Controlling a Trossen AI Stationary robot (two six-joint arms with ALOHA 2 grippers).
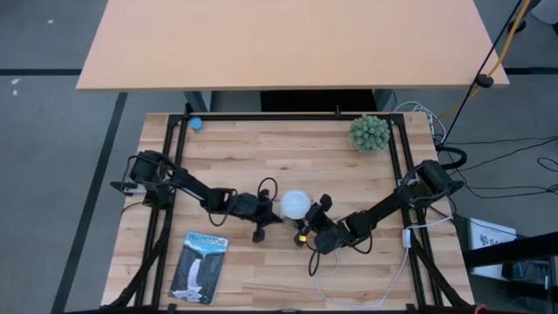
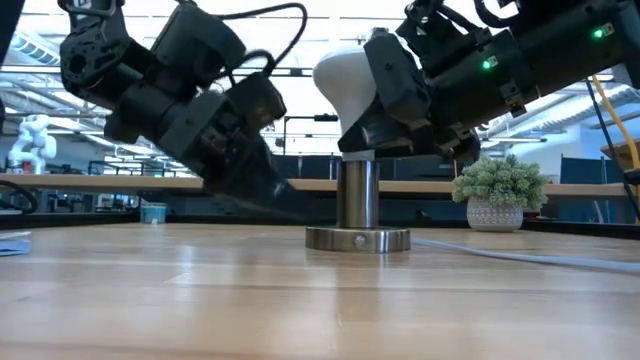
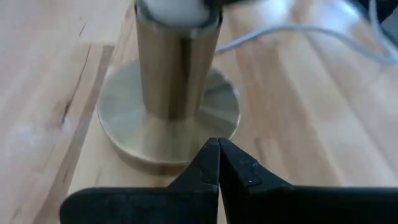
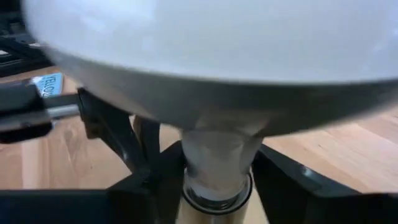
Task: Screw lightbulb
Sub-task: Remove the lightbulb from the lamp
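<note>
The lightbulb (image 2: 345,78) stands upright in the brass socket post (image 2: 357,195) near the middle of the bench, toward the front edge, its frosted globe up and its narrow neck (image 4: 214,165) dropping into the post's mouth. This one looks light, hollow and smooth: a thin shell that would slip under a loose hold and could crack under a hard squeeze, so my call is a gentle grip on the tapering cone just below the globe, where the shape gives the fingers something to bear on, and never on the crown. The right gripper (image 2: 395,85) is there already, its jaws set either side of that cone; whether they bite or only bracket it I cannot tell. The post rises from a round brass base (image 3: 168,134) lying flat on the wood, with a white cord (image 1: 384,279) trailing toward the front right corner. The left gripper (image 3: 217,168), jaws pressed together and empty, sits low right at the base's rim. A small potted plant (image 1: 370,133) waits near the back right corner, and a blue Yellowstone book (image 1: 200,266) lies by the front left.
</note>
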